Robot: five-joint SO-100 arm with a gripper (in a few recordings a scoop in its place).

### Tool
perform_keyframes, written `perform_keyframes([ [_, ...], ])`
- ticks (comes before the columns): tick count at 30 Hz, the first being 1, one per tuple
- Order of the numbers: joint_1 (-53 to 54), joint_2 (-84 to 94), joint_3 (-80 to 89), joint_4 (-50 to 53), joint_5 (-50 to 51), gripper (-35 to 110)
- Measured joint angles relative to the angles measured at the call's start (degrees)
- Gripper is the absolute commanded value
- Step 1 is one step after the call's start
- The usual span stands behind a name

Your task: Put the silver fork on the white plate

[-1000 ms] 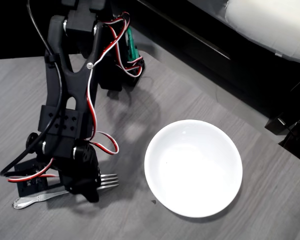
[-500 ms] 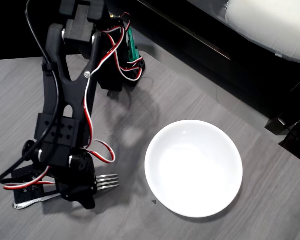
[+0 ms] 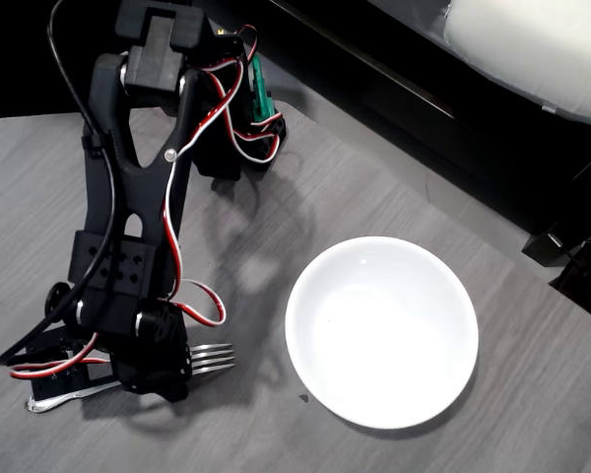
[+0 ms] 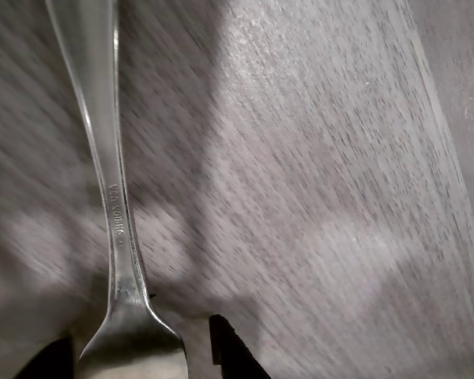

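Fork (image 3: pixel 209 357) lain flat on desk (image 3: pixel 394 197), left of white plate (image 3: pixel 381 331) | pincer (image 4: pixel 134 351) lowered astride neck, parted narrowly, fingertips (image 4: pixel 225 347) flanking for grip | lift not yet made.

Black arm (image 3: pixel 128 212), red-and-white cables (image 3: pixel 172 187), silver screw (image 3: pixel 167 155)

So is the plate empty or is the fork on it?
Empty. The plate is bare white; the fork lies on the table left of it.
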Motion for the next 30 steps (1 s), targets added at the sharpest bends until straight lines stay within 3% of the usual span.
perform_keyframes([
  [15, 0.0, -2.2, -3.43, -0.35, -0.18, 0],
  [30, 0.0, -0.97, -3.52, 2.99, 0.0, 0],
])
